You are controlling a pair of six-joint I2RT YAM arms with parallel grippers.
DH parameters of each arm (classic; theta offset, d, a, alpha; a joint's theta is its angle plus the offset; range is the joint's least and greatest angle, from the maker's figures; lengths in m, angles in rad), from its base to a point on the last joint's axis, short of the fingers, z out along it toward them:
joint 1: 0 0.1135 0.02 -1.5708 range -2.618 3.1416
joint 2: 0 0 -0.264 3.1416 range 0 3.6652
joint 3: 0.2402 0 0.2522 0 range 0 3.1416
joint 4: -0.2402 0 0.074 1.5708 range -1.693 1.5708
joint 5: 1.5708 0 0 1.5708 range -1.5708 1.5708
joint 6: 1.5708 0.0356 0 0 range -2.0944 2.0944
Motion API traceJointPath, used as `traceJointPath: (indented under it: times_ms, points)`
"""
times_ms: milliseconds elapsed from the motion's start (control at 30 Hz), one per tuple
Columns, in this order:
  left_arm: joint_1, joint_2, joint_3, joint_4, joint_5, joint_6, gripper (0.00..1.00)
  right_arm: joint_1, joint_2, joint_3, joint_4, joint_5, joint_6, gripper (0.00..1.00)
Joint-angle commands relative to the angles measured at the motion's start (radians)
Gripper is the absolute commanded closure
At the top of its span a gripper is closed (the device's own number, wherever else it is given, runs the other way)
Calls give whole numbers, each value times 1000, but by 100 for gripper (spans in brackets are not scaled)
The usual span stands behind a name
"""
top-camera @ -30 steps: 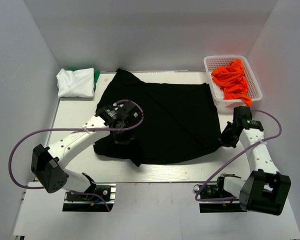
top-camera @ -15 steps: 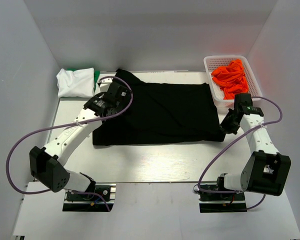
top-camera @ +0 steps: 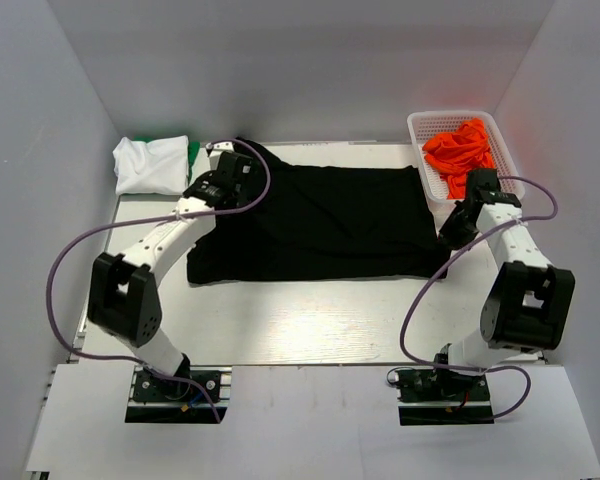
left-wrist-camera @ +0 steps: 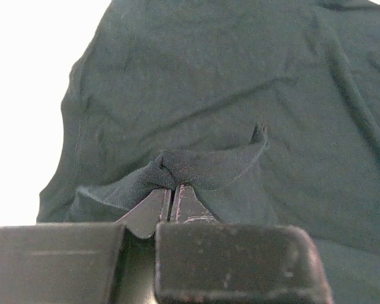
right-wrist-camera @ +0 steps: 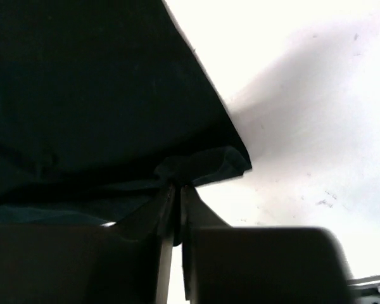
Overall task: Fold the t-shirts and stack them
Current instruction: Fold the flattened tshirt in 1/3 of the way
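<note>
Black cloth first: our black t-shirt [top-camera: 320, 225] lies spread across the middle of the table [top-camera: 300, 320]. Our left gripper [left-wrist-camera: 171, 193] is clenched on a fold near its far-left corner, and our right gripper [right-wrist-camera: 177, 190] pinches its right edge. Beyond, far left, the white t-shirt [top-camera: 152, 165] lies folded over the green t-shirt [top-camera: 193, 152]; far right, orange t-shirts [top-camera: 462, 155] fill a basket [top-camera: 425, 125].

That big black t-shirt [top-camera: 325, 225] was plain and dark all over, stark against the white table [top-camera: 310, 320]. The white shirt [top-camera: 150, 165] showed just a sliver of green shirt [top-camera: 193, 152] at its edge. And the colour over there: bright orange shirts [top-camera: 460, 155] blazed in a white lattice-sided basket [top-camera: 416, 140] and cast a reddish tint on the pale grey wall [top-camera: 545, 95], while the left arm [top-camera: 160, 240] and right arm [top-camera: 515, 245] were white with black joints, each trailing a purple cable [top-camera: 52, 290].
</note>
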Motion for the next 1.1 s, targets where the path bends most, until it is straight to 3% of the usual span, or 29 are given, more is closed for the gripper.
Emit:
traceJointPath:
  times_ms: [0, 67, 167, 233, 267, 367, 400, 500, 600, 667, 867, 1000, 1067]
  points:
    - [38, 51, 75, 69, 16, 58, 100, 2, 51, 61, 70, 10, -31, 82]
    - [51, 83, 87, 111, 16, 70, 100, 5, 64, 61, 113, -31, -78, 82]
    - [81, 163, 125, 199, 71, 104, 97, 14, 45, 26, 260, -66, -123, 70]
    - [95, 255, 206, 199, 97, 118, 69, 22, 47, 32, 314, -65, -146, 54]
    - [107, 287, 242, 159, 97, 118, 45, 23, 44, 53, 303, -65, -169, 47]
    - [118, 382, 393, -1, 82, 82, 25, 36, 19, 51, 285, -69, -184, 37]
    - [128, 383, 413, -31, 73, 72, 0, 37, 7, 40, 282, -69, -194, 37]
    - [138, 311, 382, -46, 99, 49, 0, 57, -91, -23, 271, -75, -188, 30]
    - [147, 210, 247, -46, 148, 27, 0, 69, -154, -98, 240, -85, -171, 22]
    - [147, 99, 179, -59, 188, -10, 0, 69, -188, -152, 228, -72, -129, 10]
    - [147, -166, -176, -146, 173, -184, 0, 54, -208, -285, 190, 36, 10, 10]
    - [188, -237, -358, -209, 131, -254, 0, 13, -179, -353, 205, 93, 38, 10]
    - [220, -248, -414, -177, 131, -266, 0, -10, -159, -364, 225, 55, 43, 16]
